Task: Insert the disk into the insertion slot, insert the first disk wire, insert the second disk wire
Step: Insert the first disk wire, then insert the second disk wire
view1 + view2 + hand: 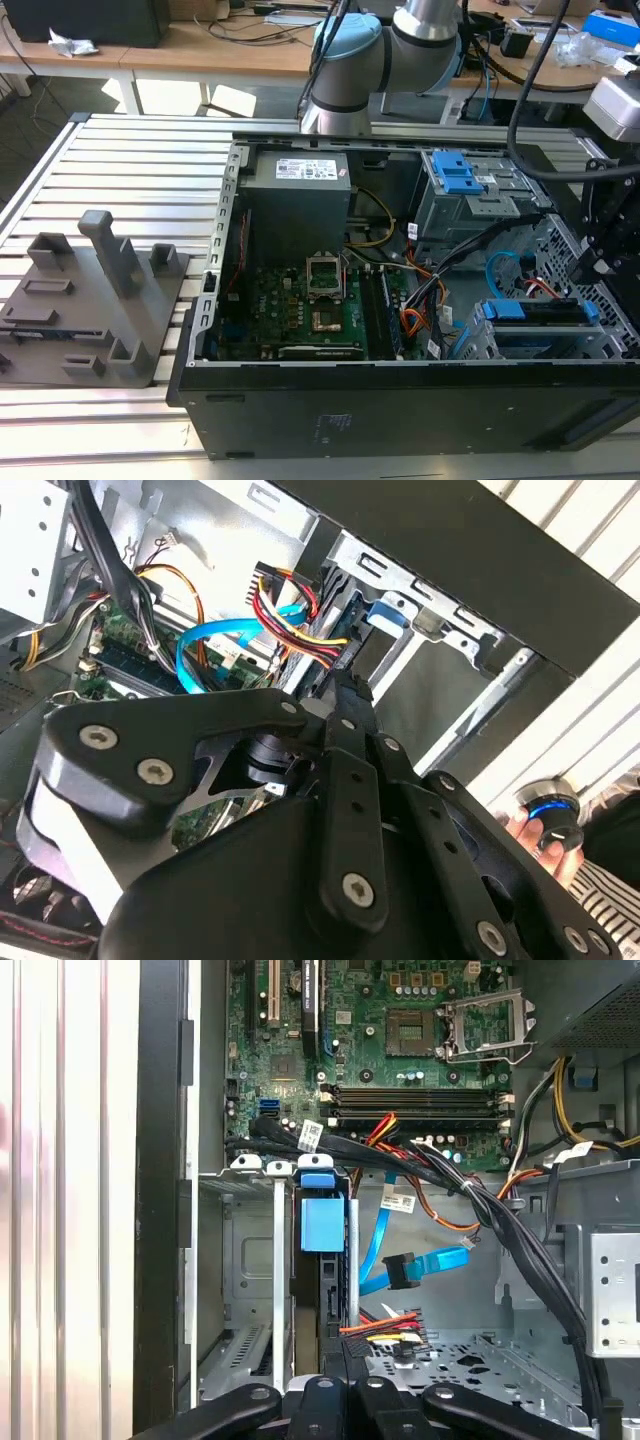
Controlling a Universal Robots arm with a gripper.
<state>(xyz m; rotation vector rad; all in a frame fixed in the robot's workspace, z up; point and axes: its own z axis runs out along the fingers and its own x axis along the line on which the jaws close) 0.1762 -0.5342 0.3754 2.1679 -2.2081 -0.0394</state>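
Arm (350, 60) reaches down into the case (400, 410), jaws shut near the red-and-yellow disk wire (385, 1325) beside the disk (322, 1222).

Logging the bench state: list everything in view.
computer case: one, black, open on slatted table
motherboard: one, green, case floor
power supply: one, grey, beside motherboard
drive bay: one, grey, blue latches, inside case
disk: one, blue carrier, in insertion slot
data cable: one, blue, beside disk
power wires: one bundle, red-yellow-black, beside disk
fixture: one, grey, exterior view's left
arm: one, grey-blue, beyond case
gripper: one, black, by disk
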